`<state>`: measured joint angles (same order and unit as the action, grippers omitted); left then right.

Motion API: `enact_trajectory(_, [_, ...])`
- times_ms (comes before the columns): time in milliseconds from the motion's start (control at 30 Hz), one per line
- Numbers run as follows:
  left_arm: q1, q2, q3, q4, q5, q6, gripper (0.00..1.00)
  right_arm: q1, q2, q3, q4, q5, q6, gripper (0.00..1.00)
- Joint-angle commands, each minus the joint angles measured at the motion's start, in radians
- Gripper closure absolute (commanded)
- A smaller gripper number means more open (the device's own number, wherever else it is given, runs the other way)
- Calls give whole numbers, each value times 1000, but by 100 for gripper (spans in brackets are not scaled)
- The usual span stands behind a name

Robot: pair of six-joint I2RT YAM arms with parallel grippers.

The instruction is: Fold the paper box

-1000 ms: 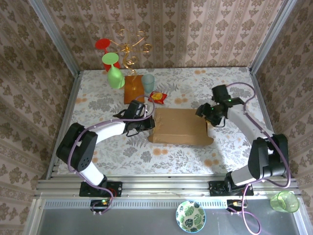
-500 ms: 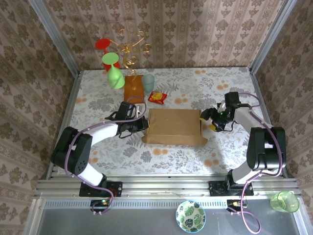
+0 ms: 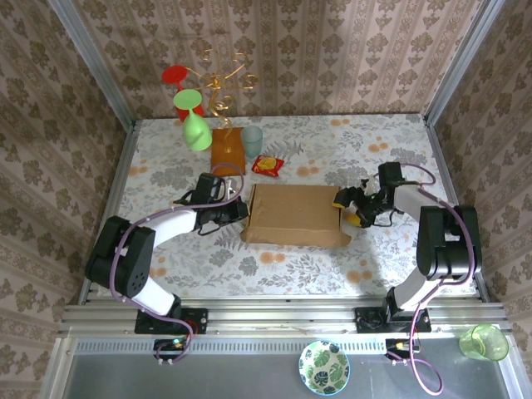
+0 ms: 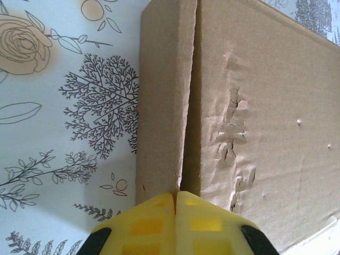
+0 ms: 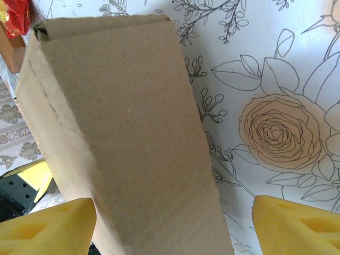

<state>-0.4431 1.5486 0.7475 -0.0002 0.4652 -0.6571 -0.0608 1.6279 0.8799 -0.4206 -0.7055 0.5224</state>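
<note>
The paper box [image 3: 295, 214] lies closed and flat at the table's middle, a plain brown cardboard mailer. My left gripper [image 3: 242, 210] is shut, its yellow tips [image 4: 175, 199] pressed against the box's left end wall [image 4: 162, 95] at the seam beside the dented lid [image 4: 265, 106]. My right gripper [image 3: 346, 208] is low at the box's right end. In the right wrist view its jaws [image 5: 172, 226] stand wide open, with the box's end wall [image 5: 122, 133] between the fingers and a gap on the right side.
An orange-brown wooden slab [image 3: 227, 150] with a gold wire stand holding green and red glasses is behind the box. A teal cup [image 3: 252, 137] and a red packet [image 3: 268, 165] sit next to it. Patterned walls close three sides.
The right gripper came off the box's top right edge, dropped beside its right end and opened wider. The box shifted slightly left; the left gripper backed left with it, still shut.
</note>
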Motion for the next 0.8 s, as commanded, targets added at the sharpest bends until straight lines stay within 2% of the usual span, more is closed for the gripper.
enact_trajectory(0, [10, -7, -30, -37, -20, 4, 100, 6, -31, -37, 37, -35, -7, 22])
enact_trajectory(200, [12, 0, -45, -35, -28, -4, 100, 15, -29, -68, 89, -62, 0, 21])
enact_trajectory(500, [25, 11, -57, -25, -35, 2, 100, 18, -75, -68, 99, -80, 13, 13])
enact_trajectory(767, [30, 35, -57, -1, -23, 1, 100, 59, -46, -82, 248, -204, 91, 12])
